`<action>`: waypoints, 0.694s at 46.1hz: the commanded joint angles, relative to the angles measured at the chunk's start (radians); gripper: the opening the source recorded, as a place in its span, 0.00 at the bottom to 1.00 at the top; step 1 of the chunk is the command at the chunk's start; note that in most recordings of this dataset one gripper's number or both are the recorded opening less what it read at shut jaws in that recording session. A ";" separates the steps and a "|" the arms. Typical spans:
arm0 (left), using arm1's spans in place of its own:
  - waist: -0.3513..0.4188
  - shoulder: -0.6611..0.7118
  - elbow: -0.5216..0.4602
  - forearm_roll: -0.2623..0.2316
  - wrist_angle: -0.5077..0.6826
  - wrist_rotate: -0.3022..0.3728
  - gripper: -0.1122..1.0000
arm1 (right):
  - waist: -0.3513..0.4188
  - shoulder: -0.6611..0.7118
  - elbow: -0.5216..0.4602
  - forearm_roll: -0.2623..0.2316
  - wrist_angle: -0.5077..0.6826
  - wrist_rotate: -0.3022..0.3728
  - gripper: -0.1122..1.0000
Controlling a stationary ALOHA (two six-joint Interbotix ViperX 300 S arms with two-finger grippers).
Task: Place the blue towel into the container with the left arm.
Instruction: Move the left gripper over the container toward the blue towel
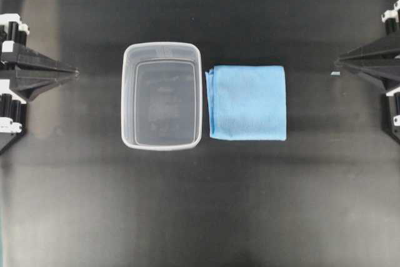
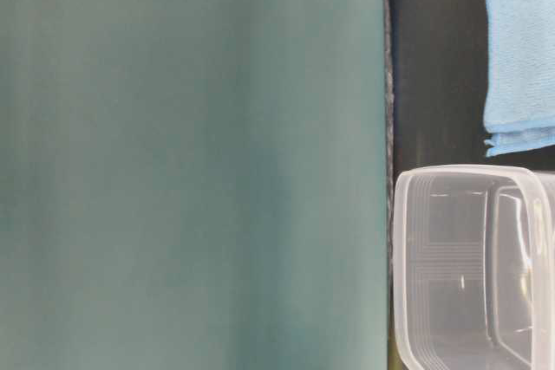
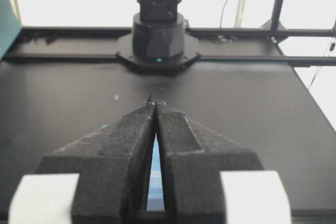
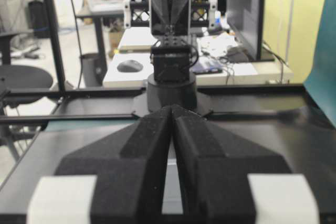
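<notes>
Overhead view: blue towel (image 1: 248, 102) lies flat in middle of frame, just right of clear tub (image 1: 162, 95), edges nearly touching. Towel almost square, a bit longer left to right, sides straight with frame. Tub long side runs top to bottom. Left gripper (image 1: 74, 73) at left edge, well apart from tub, tip pointing right, fingers pressed together. Right gripper (image 1: 338, 62) at right edge, apart from towel, tip pointing left, fingers pressed together, holding nothing. Black table (image 1: 200, 204) under all.
</notes>
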 commanded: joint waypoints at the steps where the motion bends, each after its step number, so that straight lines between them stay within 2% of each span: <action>1: 0.005 0.071 -0.043 0.040 0.018 -0.044 0.15 | -0.003 0.006 -0.009 0.002 -0.002 0.003 0.11; 4: 0.009 0.109 -0.069 0.041 0.037 -0.071 0.13 | -0.003 -0.005 -0.009 0.011 0.040 0.015 0.15; 7: 0.011 0.153 -0.103 0.041 0.057 -0.078 0.11 | -0.003 -0.018 -0.009 0.011 0.097 0.032 0.10; 14: 0.008 0.245 -0.189 0.040 0.107 -0.083 0.11 | -0.005 -0.064 -0.015 0.011 0.230 0.055 0.10; 20: 0.015 0.344 -0.304 0.040 0.232 -0.083 0.11 | -0.005 -0.118 -0.018 0.011 0.360 0.057 0.10; 32: 0.034 0.549 -0.537 0.041 0.479 -0.077 0.11 | -0.023 -0.227 -0.014 0.011 0.505 0.057 0.11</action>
